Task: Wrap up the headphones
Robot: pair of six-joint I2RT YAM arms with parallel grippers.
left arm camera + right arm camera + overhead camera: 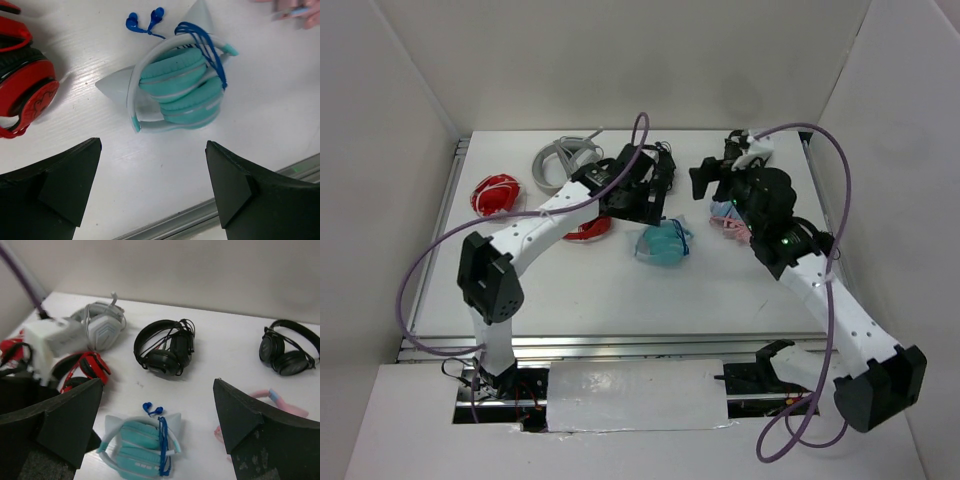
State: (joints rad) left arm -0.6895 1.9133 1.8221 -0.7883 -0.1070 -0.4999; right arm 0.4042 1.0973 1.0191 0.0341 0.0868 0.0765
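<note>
Basically one white worktop [620, 290] with pale walls on three sides, and several headsets spread over its far half. The left arm [535, 230] reaches up from the near edge and bends in toward the middle. The right arm [820, 280] does the same from the other side. Both wrists hang over the far half, well apart.

The left fingers [65, 185] are spread wide with nothing between them, only bare worktop. The right fingers [65, 420] are also spread wide and hold nothing.

The grey-and-white headset [102, 325] sits far left. One pair of black headphones [165, 347] lies at the far centre and a second black pair [287, 347] at the far right. The red-and-black headphones [82, 369] are just beside the left wrist, and another red set [495, 193] lies nearer the left wall. The pink-and-blue headphones [277, 402] are partly hidden behind the right finger.

The headphones [180, 90] are teal and lie on the worktop near its centre, between the two wrists and touched by neither. The cups are folded together, one against the other, and the white band with its two pointed ears curves round them.

The blue cable [210, 50] is looped several turns round the band and cups on one side. Two small blue buds [145, 20] lie on the worktop just beside the headphones, with a thin lead running toward them; where it joins I cannot tell.
</note>
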